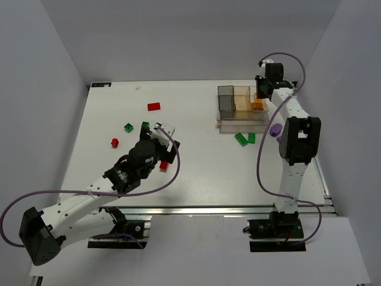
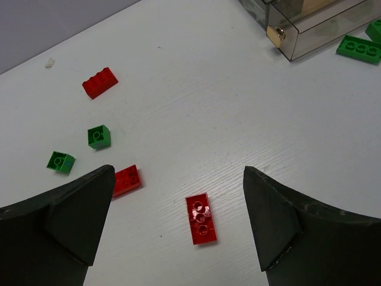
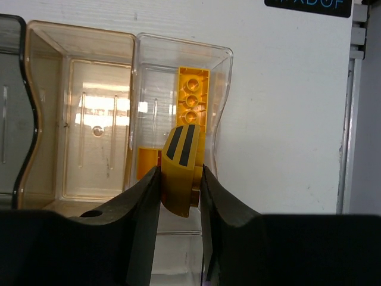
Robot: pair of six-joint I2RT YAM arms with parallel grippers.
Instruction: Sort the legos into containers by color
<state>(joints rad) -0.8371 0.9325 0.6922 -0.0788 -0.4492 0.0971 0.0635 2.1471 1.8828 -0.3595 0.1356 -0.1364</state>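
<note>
Pinching a smooth, rounded yellow piece [image 3: 180, 170] with black stripes in the right jaws, just over the clear bin [image 3: 221, 77], likely to drop it by the long bumpy yellow brick [image 3: 193, 95] inside. Hanging wide open with the left jaws above a flat red brick [image 2: 200, 218] on the white table [image 2: 196, 101], likely next.

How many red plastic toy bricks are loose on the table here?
3. One red plastic brick lies toward the white table's back, one toward its left side, one beside the left arm. That arm may hide others.
</note>
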